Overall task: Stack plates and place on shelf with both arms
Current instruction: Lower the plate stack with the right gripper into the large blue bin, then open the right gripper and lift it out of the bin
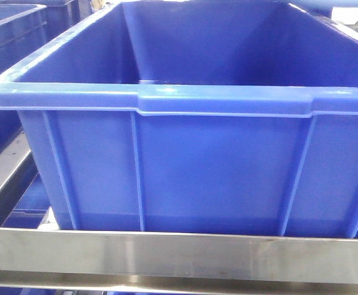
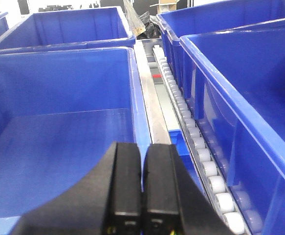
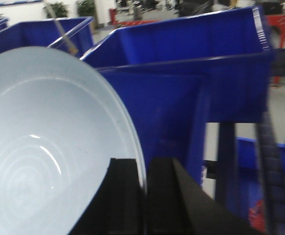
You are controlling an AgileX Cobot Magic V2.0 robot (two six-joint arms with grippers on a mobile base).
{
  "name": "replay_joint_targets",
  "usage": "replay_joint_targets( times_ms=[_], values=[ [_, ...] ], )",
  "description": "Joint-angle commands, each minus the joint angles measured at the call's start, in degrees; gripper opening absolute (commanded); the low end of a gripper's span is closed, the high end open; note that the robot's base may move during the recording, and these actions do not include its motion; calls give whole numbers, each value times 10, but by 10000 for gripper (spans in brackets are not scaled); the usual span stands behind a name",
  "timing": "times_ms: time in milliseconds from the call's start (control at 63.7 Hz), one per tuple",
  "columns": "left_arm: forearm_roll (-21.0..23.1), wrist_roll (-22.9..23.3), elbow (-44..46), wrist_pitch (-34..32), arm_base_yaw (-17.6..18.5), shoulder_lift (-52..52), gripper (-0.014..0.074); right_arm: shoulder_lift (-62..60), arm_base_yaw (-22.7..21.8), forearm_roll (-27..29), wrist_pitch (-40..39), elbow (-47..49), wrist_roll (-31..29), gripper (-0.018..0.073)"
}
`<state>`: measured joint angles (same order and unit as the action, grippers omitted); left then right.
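1. Exterior front-facing view: a large blue plastic crate sits on the steel shelf, just behind its flat front rail; a sliver of the plate shows at the top right edge, but no hand
2. Left wrist view: the left hand has its fingers pressed together, holding nothing, above the gap between blue crates beside a roller track
3. Right wrist view: the right hand pinches the rim of a white plate; the plate stands tilted on edge, its hollow face toward the camera, reaching up and left from the fingers, with blue crates behind

Large blue plastic crates stand side by side, with a white roller track running between two.
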<state>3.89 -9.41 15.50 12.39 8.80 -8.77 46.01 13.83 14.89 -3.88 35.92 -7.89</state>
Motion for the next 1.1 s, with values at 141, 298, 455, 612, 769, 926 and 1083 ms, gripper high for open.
replay_joint_targets(
  times_ms=[141, 298, 455, 612, 769, 926, 1083],
  values=[
    [2, 6, 17, -45, 0, -5, 80, 136, 57, -2, -223, 29, 0, 49],
    [2, 6, 17, -45, 0, -5, 80, 215, 90, -3, -275, 48, 0, 49],
    [2, 6, 17, -45, 0, -5, 80, 277, 96, -5, -291, 54, 0, 49],
    [2, 6, 17, -45, 0, -5, 80, 309, 96, -5, -291, 54, 0, 49],
    [2, 6, 17, -45, 0, -5, 80, 318, 96, -5, -290, 54, 0, 49],
    [2, 6, 17, -45, 0, -5, 80, 328, 96, -5, -289, 54, 0, 65],
    [2, 6, 17, -45, 0, -5, 80, 333, 96, -5, -285, 54, 0, 141]
  ],
)
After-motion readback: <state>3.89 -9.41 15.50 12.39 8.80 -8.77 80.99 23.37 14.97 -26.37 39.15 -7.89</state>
